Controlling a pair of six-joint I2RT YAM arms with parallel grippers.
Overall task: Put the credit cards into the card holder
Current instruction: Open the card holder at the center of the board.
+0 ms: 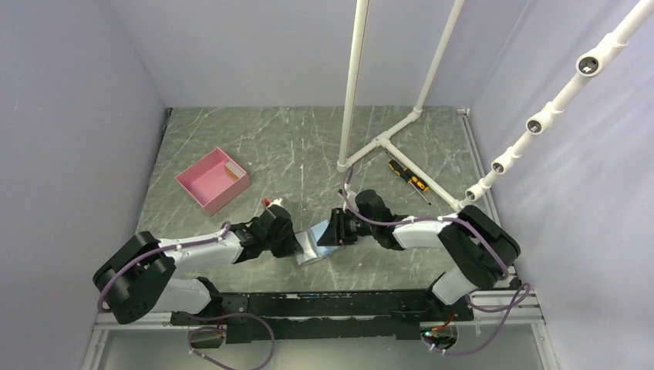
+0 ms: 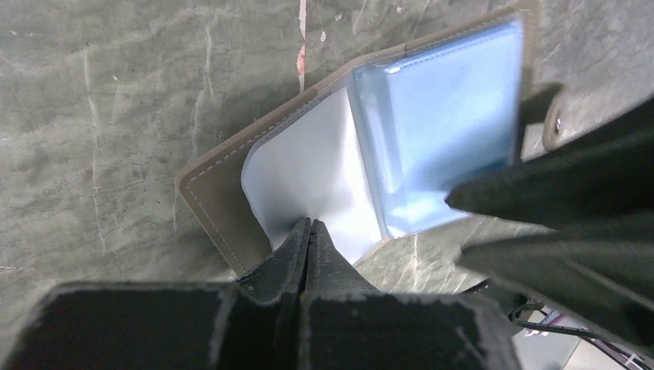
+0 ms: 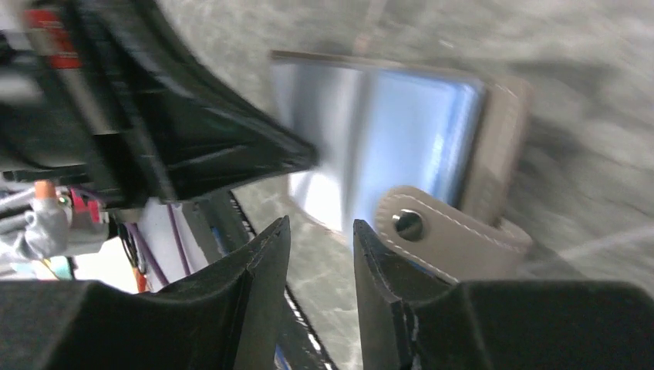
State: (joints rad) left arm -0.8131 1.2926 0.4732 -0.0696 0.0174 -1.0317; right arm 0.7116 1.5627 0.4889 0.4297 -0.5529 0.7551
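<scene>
— Grey card holder (image 1: 312,245) lies open close to the table's (image 1: 308,131) near edge, about midway along it, so you have the opening part done.

— Agreed. Your left gripper (image 2: 308,231) is pinched tight on 1 pale inner sleeve (image 2: 308,177) of the card holder, beside the light blue lining.

— And your right gripper (image 3: 320,223) hangs just beside the snap tab (image 3: 443,231), jaws parted, nothing between them.

— So you carry no card right now. Of the credit cards, I find 0 that I can be sure of in any view, and no card shows inside the sleeves.

— 1 small orange-brown piece (image 1: 231,171) stands in the pink box (image 1: 204,183) toward the table's left edge. It might be a card, but it is too small for you to count on.

— The screwdriver (image 1: 409,179) lies nearer the right edge, well apart from the card holder, and has no part in this.

— My judgement: you are early. The card holder is open and held, while fetching each card and sliding it into a sleeve is all left to do.
</scene>
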